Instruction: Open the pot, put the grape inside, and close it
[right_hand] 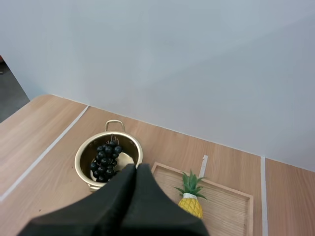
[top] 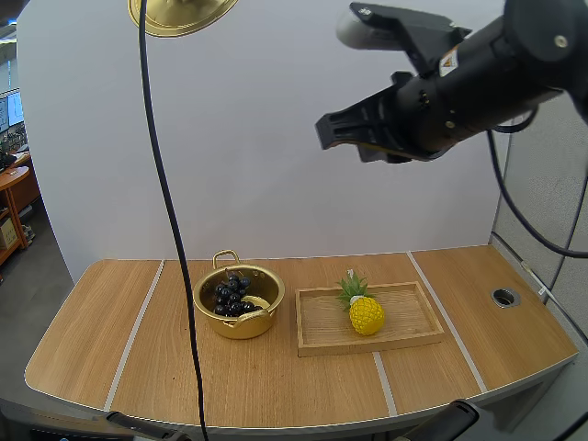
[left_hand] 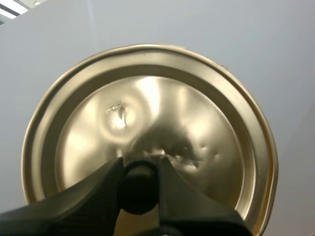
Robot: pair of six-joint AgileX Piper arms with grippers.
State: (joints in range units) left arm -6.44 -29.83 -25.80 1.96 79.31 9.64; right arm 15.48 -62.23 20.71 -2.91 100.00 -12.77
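Left gripper point(left_hand: 140, 166): jaws clamped on the black knob point(left_hand: 139, 189) of the gold lid point(left_hand: 147, 108). In the left wrist view the knob sits pinched between the two ribbed inner faces, and the lid's round face stands behind it against the white wall. In the high view the lid point(top: 182, 14) is held high above the left part of the desk point(top: 110, 331), well apart from the pot.

Right gripper point(top: 333, 130): raised high over the desk, above and to the right of the pot. In the right wrist view its jaws point(right_hand: 136, 169) lie together as one dark wedge with nothing between them.

Pot point(top: 241, 327): gold, uncovered, upright on the desk left of centre, one loop handle on its far side.

Grapes point(top: 230, 296): dark bunch lying inside the pot, below the rim. The right wrist view shows the same, grapes point(right_hand: 105, 157) within the pot point(right_hand: 81, 157).

Wooden tray point(top: 322, 329): flat on the desk just right of the pot, close to it; contact cannot be told.

Toy pineapple point(top: 367, 315): lies in the tray near its middle, green leaves toward the far side.
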